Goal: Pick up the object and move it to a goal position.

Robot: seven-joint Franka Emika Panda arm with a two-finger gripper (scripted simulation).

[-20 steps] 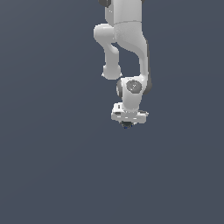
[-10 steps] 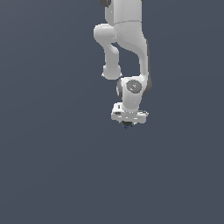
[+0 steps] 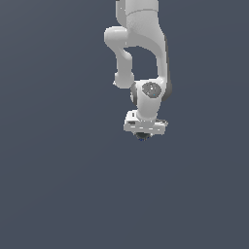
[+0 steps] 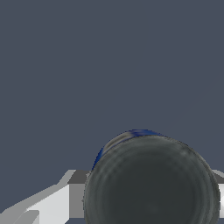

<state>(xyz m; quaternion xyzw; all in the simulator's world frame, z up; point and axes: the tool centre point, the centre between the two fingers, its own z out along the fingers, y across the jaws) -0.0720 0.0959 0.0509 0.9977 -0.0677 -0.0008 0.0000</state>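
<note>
**Ana:** End effector [image 3: 142, 136] first: where is it, and does it have anything?

**Ben:** It hangs from the white arm [image 3: 146, 58], pointing down, a little to the exterior view's right of centre. A small dark shape with a hint of blue peeks out just under the white bar; that is the tin [image 3: 142, 137]. In the wrist view the tin [image 4: 151, 179] fills the space between the fingers [image 4: 48, 203], its dark grey-green closed end turned toward the camera and a blue edge showing along its rim. I judge the fingers to be closed on it, one pale finger visible on either side of its body.

**Ana:** So the pick-up is done?

**Ben:** It looks that way. The tin sits right at the fingers, not lying apart from them. Whether it is lifted clear of the table [image 3: 58, 194] I cannot tell; the grey surface gives no shadow or edge to read height from.

**Ana:** And the goal position?

**Ben:** No marker shows in either view, so I cannot say how near it is. In my judgement the carrying leg is what remains.
</note>
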